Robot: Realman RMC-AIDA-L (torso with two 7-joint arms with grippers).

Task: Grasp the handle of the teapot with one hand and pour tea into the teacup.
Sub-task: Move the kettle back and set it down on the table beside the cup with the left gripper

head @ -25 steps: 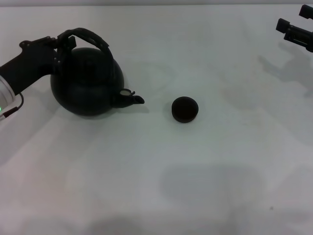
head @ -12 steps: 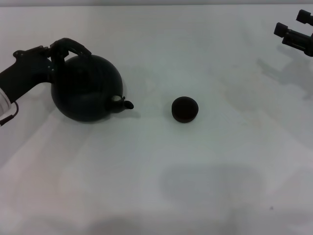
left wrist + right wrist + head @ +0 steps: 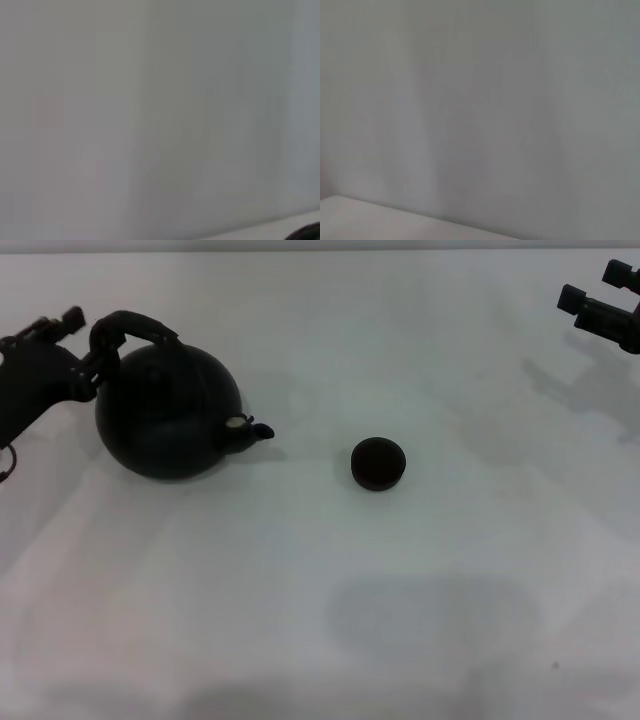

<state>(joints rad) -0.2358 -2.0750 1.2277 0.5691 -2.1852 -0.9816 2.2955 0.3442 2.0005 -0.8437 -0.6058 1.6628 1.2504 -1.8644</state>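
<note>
The black round teapot stands on the white table at the left, its short spout pointing right toward the teacup. That small dark cup sits alone near the middle, about a spout's length beyond the spout. The arched handle leans to the left over the pot. My left gripper reaches in from the left edge and is opening at the handle's left end. My right gripper hangs at the far right, open and holding nothing. Neither wrist view shows fingers.
The white table stretches bare in front of the pot and cup. A soft grey shadow lies on it at the near middle. Both wrist views show mostly a plain pale wall.
My left arm has drawn back to the left, taking the handle with it. The teapot has shifted slightly left, and its spout has pulled back from the cup. The cup has not moved.
</note>
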